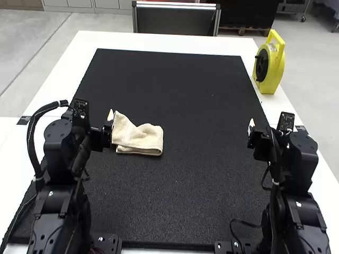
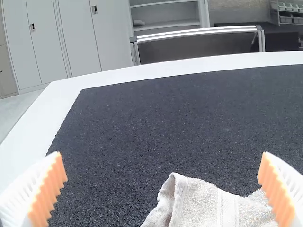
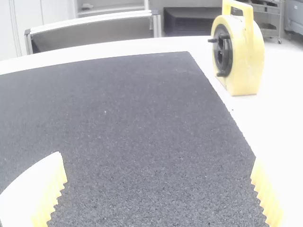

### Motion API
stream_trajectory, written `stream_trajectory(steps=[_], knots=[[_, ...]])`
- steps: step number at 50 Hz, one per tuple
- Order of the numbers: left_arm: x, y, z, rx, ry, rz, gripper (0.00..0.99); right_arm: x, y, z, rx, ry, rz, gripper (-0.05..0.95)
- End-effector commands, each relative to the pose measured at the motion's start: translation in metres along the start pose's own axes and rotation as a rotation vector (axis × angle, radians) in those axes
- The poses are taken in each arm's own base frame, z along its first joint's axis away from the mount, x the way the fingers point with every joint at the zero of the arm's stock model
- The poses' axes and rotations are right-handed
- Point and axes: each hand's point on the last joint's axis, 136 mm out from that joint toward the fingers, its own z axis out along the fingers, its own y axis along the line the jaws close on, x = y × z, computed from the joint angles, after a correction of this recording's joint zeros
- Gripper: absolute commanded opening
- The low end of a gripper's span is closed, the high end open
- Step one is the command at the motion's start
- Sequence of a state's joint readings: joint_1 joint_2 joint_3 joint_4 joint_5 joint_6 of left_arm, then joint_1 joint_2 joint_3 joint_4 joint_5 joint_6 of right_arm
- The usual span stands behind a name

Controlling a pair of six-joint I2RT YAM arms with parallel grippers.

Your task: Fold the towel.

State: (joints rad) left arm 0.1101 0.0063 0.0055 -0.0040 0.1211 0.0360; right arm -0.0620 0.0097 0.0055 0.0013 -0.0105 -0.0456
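Observation:
The left gripper (image 1: 110, 117) is at the left end of the cream towel (image 1: 142, 138), which lies folded into a small, uneven bundle on the dark mat, left of centre. In the left wrist view the left gripper (image 2: 162, 182) is wide open, and the towel (image 2: 208, 205) shows between and beyond its ribbed fingers, with a raised, curled corner. Over the mat's right side stands the right gripper (image 1: 251, 127), away from the towel. Seen from its own wrist, the right gripper (image 3: 158, 182) is open with only mat between its fingers.
A yellow reel with a handle (image 1: 269, 63) stands on the white table (image 1: 175, 42) at the back right, beside the mat's edge. The black mat (image 1: 175, 84) spans most of the table between the two arms.

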Motion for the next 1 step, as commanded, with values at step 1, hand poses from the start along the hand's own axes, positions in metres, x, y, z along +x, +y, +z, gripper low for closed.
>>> stream_trajectory(steps=[1], knots=[[-0.0009,-0.0009,-0.0002,0.005,-0.010,-0.009,0.961,0.0025,0.0039,-0.0001,-0.019,0.004,0.007,0.91]])
